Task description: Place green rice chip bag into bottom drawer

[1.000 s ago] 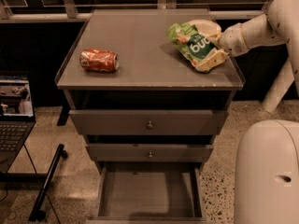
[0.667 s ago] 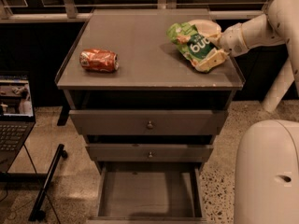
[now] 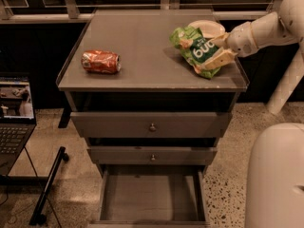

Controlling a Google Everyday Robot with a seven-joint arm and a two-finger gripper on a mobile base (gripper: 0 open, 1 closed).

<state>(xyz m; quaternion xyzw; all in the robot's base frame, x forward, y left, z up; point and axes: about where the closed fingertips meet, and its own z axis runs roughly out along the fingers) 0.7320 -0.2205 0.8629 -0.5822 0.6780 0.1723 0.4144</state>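
The green rice chip bag [image 3: 194,47] lies crumpled on the right side of the grey cabinet's top. My gripper [image 3: 212,43] reaches in from the right at the bag's right end, with one pale finger behind the bag and one in front, shut on it. The bag still rests on the top. The bottom drawer [image 3: 151,197] is pulled open below, and its flat grey floor shows nothing on it.
A crushed red-orange can [image 3: 100,61] lies on the left of the cabinet top [image 3: 142,42]. The two upper knobbed drawers [image 3: 152,125] are shut. A laptop [image 3: 14,113] on a stand is at the left. My white base [image 3: 278,175] is at the lower right.
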